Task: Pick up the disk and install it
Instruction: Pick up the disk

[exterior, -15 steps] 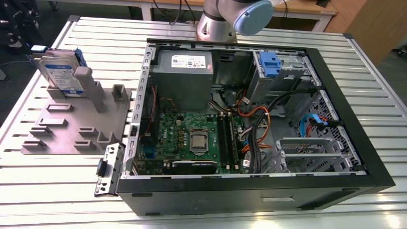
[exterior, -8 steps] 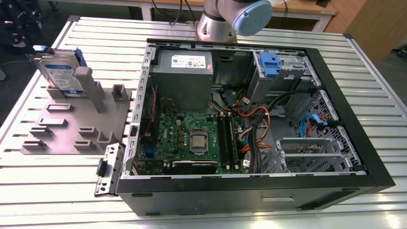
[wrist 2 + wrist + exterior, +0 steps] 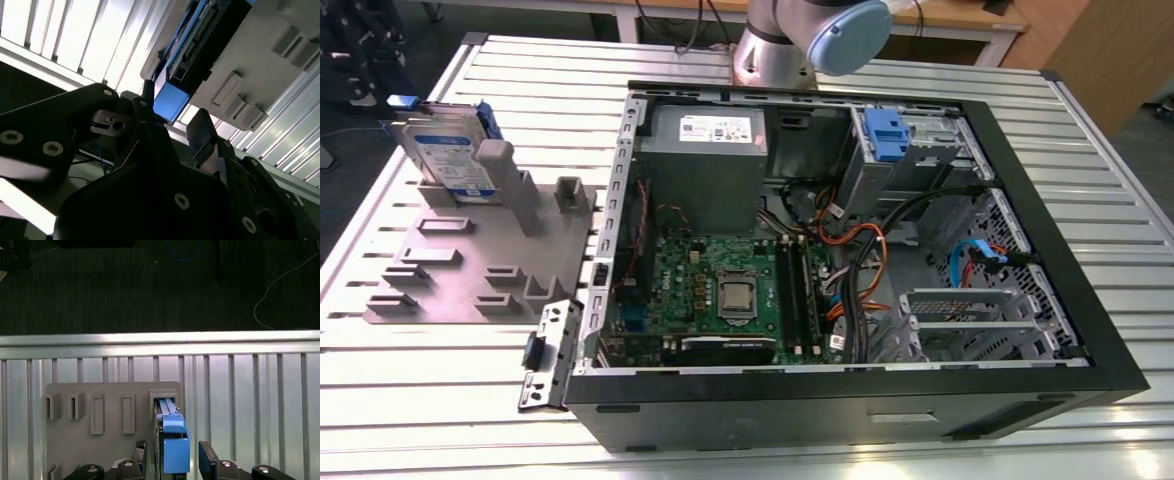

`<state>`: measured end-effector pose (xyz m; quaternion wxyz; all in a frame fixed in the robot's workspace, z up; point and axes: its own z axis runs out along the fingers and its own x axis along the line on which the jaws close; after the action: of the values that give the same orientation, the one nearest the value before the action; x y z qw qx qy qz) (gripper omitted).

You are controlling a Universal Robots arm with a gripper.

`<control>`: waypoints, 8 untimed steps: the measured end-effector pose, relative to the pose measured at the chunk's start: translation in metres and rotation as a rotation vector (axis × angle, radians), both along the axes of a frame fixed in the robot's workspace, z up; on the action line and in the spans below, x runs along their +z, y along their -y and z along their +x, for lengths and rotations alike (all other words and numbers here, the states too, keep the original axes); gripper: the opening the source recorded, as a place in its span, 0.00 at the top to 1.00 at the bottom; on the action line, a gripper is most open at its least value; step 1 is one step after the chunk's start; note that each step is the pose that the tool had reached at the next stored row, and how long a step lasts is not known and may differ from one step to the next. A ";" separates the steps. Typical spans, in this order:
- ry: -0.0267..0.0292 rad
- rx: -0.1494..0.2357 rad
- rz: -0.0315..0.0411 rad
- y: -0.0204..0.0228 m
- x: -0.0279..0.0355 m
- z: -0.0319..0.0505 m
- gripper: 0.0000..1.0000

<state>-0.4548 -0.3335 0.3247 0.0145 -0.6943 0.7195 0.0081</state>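
Blue-edged disk [image 3: 175,430] upright in grey rack [image 3: 107,390] | label [image 3: 454,155] illegible | tool [image 3: 173,455] spread, seemingly astride.

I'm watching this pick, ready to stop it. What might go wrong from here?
1. The open claw flanks the narrow blue end of the disk; a grip there might slip or twist.
2. The disk stands upright in a slot of the grey holder; a skewed pull may jam it or lift the holder.
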 end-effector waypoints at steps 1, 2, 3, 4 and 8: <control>0.0002 0.002 0.0001 0.0000 -0.0020 -0.0007 0.47; 0.0002 0.004 0.0001 0.0000 -0.0039 -0.0009 0.47; 0.0001 0.005 0.0001 0.0001 -0.0056 -0.0009 0.47; -0.0002 0.005 0.0000 0.0000 -0.0074 -0.0009 0.47; -0.0014 0.006 0.0001 0.0000 -0.0147 -0.0010 0.47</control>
<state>-0.4558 -0.3335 0.3100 0.0140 -0.6965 0.7174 0.0087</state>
